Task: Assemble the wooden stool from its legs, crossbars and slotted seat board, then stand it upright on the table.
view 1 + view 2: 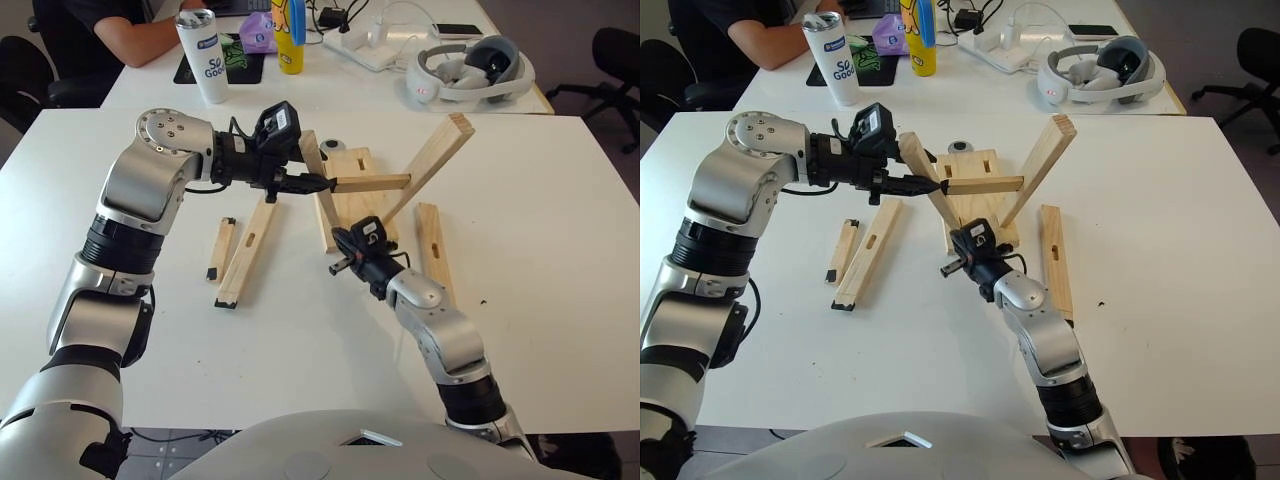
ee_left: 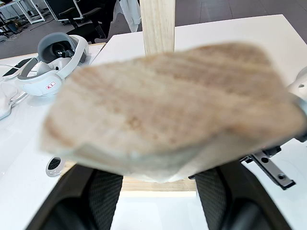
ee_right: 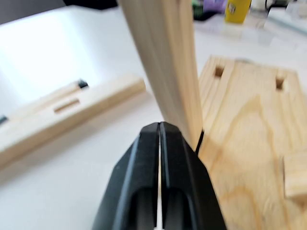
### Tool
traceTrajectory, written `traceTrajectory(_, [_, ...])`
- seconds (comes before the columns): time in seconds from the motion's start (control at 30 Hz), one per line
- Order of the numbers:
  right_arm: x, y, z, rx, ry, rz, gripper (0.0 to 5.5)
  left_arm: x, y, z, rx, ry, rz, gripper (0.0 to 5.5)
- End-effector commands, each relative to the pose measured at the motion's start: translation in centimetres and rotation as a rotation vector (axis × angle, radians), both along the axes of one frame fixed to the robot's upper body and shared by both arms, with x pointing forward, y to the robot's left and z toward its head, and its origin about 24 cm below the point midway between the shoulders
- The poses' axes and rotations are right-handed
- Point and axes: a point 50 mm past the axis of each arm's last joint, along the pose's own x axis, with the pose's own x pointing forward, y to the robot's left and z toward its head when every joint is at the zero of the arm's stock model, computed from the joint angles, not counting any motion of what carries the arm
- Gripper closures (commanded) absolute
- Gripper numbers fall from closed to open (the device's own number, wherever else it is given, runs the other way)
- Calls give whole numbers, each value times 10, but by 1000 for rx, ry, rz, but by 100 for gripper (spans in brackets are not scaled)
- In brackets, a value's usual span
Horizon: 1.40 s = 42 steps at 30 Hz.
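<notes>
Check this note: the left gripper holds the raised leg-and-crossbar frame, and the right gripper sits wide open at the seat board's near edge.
One detail is wrong. The right gripper is shut, not wide open: the right wrist view shows its fingers pressed together. The rest stands: the left gripper holds the raised leg-and-crossbar frame, and the right gripper sits at the seat board's near edge.

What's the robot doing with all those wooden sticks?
It is building a wooden stool. The left gripper pinches the left leg at one end of a crossbar that runs between two tilted legs leaning up over the seat board. The right gripper, shut, sits by the foot of the nearer leg. Two loose legs and a short crossbar lie flat on the table, so the stool isn't finished.
</notes>
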Motion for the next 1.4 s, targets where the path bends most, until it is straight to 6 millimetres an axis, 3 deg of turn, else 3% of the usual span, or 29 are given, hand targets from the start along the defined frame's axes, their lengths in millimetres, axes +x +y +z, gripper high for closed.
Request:
traceTrajectory(0.03, [2, -4, 37, 114, -173, -17, 550, -1, 6, -33, 91, 118, 56, 343])
traceTrajectory(0.17, [5, -4, 52, 142, -240, -40, 550, -2, 5, -34, 92, 126, 51, 343])
traceTrajectory(0.53, [4, -6, 66, 209, -313, -47, 550, -5, 4, -36, 96, 147, 40, 343])
traceTrajectory(0.67, [8, -10, 71, 149, -377, -102, 550, -5, 3, -36, 93, 151, 39, 343])
traceTrajectory(0.8, [13, -9, 66, 51, -397, -141, 550, -5, 3, -36, 92, 152, 37, 343])
traceTrajectory(1.03, [15, 12, 63, -22, -415, -83, 550, -4, 2, -35, 96, 155, 31, 343])
traceTrajectory(1.23, [21, 16, 7, -339, -171, -65, 550, -5, -1, -33, 96, 156, 22, 343])
traceTrajectory(1.3, [20, 17, 11, -318, -175, -59, 550, -5, -1, -33, 95, 156, 22, 343])
traceTrajectory(1.4, [21, 19, 34, -196, -270, -70, 550, -5, 0, -33, 94, 158, 27, 343])
